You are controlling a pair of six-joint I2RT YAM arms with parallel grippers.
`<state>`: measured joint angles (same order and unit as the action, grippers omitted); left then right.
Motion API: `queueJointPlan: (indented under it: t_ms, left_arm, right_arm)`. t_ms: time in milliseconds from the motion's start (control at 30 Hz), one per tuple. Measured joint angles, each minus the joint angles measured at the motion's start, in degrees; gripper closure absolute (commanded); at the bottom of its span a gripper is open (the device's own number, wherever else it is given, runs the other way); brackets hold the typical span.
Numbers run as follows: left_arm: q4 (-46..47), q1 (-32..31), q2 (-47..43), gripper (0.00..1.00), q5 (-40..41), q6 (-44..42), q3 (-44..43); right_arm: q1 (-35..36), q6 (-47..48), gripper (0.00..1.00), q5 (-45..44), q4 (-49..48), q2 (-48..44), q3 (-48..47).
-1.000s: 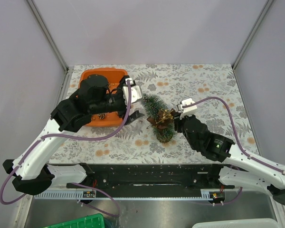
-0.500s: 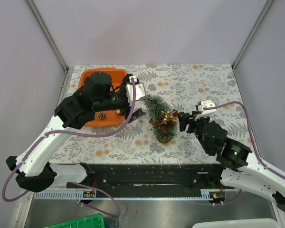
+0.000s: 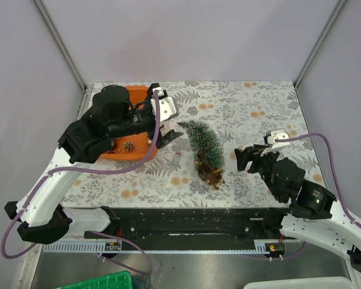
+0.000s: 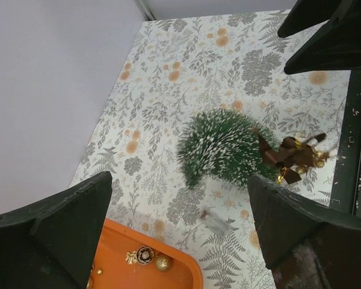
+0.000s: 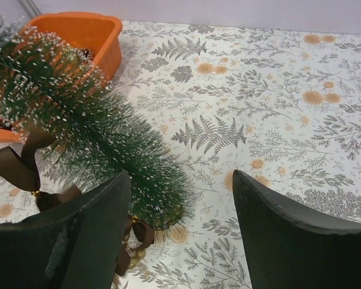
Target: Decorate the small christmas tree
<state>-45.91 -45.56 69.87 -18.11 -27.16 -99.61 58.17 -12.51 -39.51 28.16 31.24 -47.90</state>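
The small christmas tree [image 3: 204,144] stands, its top bent over, on the flowered tablecloth [image 3: 259,114]. Its tip points toward the orange tray [image 3: 116,155], and its near side has a brown ribbon [image 3: 212,174] and gold bits. The right claw [image 3: 240,159] sits just to the tree's right, apart from it, with its fingers spread wide and nothing between them (the bristles fill the left of its own view). The left claw [image 3: 161,139] hangs over the tray's edge on the tree's other side, fully spread and empty too.
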Motion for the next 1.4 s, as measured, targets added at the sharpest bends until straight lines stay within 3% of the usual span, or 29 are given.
queueJointPlan:
  t_ms: [367,633,867,967,1100,1400]
  left_arm:
    - [-1.38,5.18,-1.2,0.01,4.74,-0.04,-0.2]
    - [-2.82,15.65,-3.21,0.01,5.33,-0.28,0.87]
    - [-3.61,26.97,-6.62,0.01,2.12,-0.57,12.13]
    - [-4.11,31.85,-2.91,0.08,1.16,0.13,15.8]
    - [-1.77,36.0,8.72,0.12,1.16,2.25,15.96]
    - [4.52,37.33,26.53,0.14,0.0,7.1,14.49]
  right_arm:
    - [0.0,-0.02,0.22,-0.02,1.49,-0.2,-2.47]
    - [0.0,-0.7,0.21,0.07,1.64,-0.22,-2.47]
    - [0.0,-1.29,0.22,0.04,1.68,-1.11,-2.47]
    - [0.0,-1.29,0.23,0.07,1.66,-1.55,-2.47]
    - [0.0,-1.44,0.23,0.15,1.53,-1.57,-2.47]
    - [0.0,-1.01,0.23,0.02,-1.09,-1.33,-2.45]
